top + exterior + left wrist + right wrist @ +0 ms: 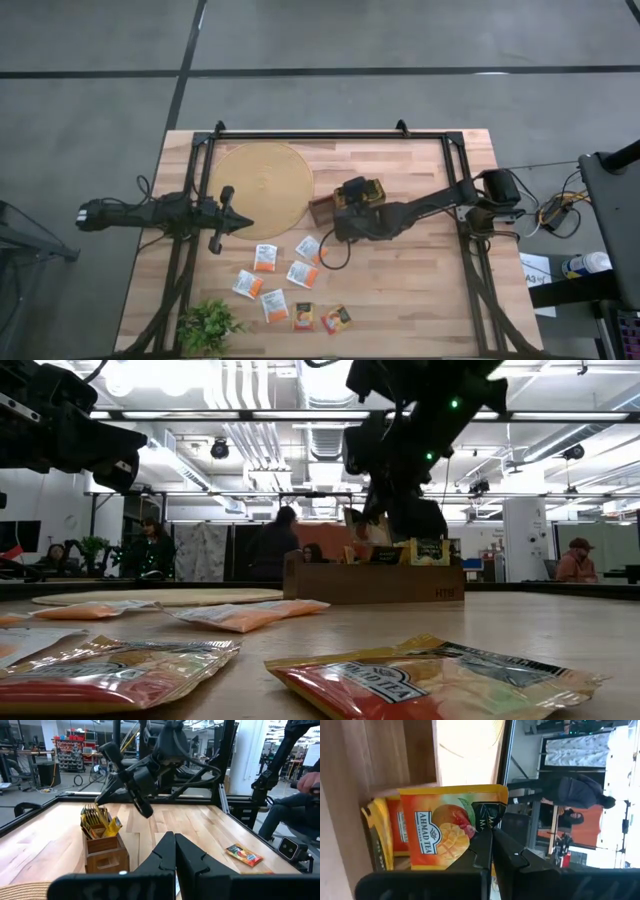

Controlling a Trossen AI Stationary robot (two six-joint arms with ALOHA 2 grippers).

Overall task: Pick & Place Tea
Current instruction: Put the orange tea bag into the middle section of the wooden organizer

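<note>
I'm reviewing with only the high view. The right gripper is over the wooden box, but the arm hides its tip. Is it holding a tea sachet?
Observer: Yes. In the right wrist view, the right gripper is shut on an orange mango-print tea sachet.
Operator: Is anything in the box?
Observer: The left wrist view shows yellow sachets standing upright in the wooden box.
Operator: And the left gripper?
Observer: The left gripper is shut with nothing between its fingers, and it points toward the box.
</note>
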